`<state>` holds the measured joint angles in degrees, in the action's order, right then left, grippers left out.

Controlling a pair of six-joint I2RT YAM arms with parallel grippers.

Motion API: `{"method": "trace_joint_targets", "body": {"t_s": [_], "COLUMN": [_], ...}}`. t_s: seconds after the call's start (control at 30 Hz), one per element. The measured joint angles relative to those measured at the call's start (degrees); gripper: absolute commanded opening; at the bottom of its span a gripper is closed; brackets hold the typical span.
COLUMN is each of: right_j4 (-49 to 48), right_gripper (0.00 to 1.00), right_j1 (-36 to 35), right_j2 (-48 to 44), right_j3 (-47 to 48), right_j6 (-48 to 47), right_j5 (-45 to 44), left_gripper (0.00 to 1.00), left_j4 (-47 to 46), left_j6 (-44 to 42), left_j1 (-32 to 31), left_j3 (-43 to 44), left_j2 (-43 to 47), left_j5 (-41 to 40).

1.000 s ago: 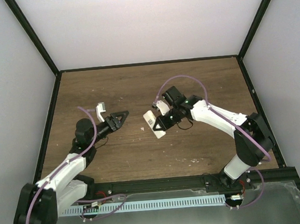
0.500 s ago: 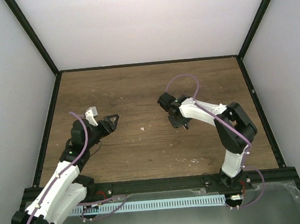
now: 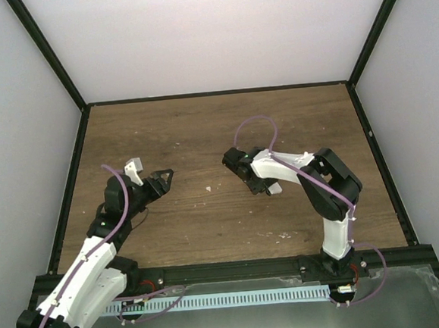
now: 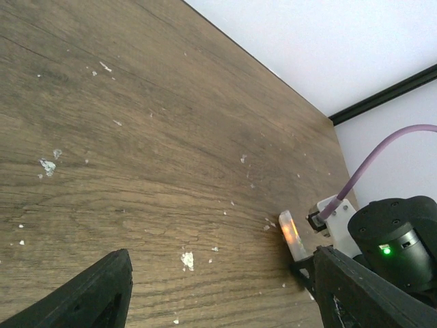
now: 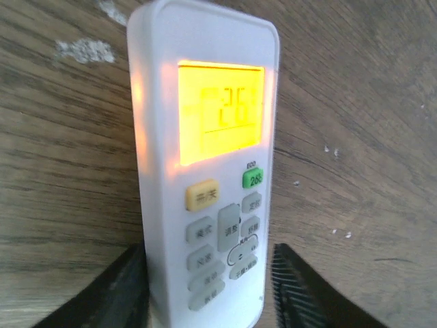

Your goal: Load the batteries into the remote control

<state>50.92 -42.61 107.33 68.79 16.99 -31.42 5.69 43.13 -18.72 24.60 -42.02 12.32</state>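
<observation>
wooden table (image 3: 201,127) is showing pale specks. left gripper (image 4: 222,253) is hovering left of table centre, fingers spread wide apart. right gripper (image 5: 206,251), just right of table centre, is opening around the remote control (image 5: 205,137) at its lower end. the remote's display is glowing orange.

On my right wrist feed I see the remote control (image 5: 205,171) is white, its display (image 5: 220,109) glowing orange-yellow with darker digits. There is a green button (image 5: 253,179), a pale yellow button (image 5: 202,195) and grey keys (image 5: 229,229). The table (image 4: 136,137) is brown woodgrain flecked with pale specks (image 4: 186,259).
</observation>
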Motion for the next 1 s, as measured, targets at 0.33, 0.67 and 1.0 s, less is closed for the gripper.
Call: {"method": "trace_joint_targets", "body": {"t_s": [0.33,0.67,1.0], "right_j4": [-1.5,-10.1,-17.1], "right_gripper": [1.0,1.0,1.0], "right_j1": [-0.3,-0.3,0.1], "right_j2": [-7.3,-21.1,-25.1], "right_j3": [0.9,0.9,0.9], "right_j6": [-2.5,-4.4,-4.1], "right_j5": [7.5,18.1,23.5], "left_gripper": [0.9,1.0,1.0], "left_j4": [2.9,10.5,19.6], "left_j6": [-1.2,-4.4,-8.1], "left_j1": [0.1,0.4,0.4], "left_j3": [1.7,10.8,22.2], "left_j2": [1.6,2.2,0.6], "left_j5": [-1.2,-7.2,-16.6]}}
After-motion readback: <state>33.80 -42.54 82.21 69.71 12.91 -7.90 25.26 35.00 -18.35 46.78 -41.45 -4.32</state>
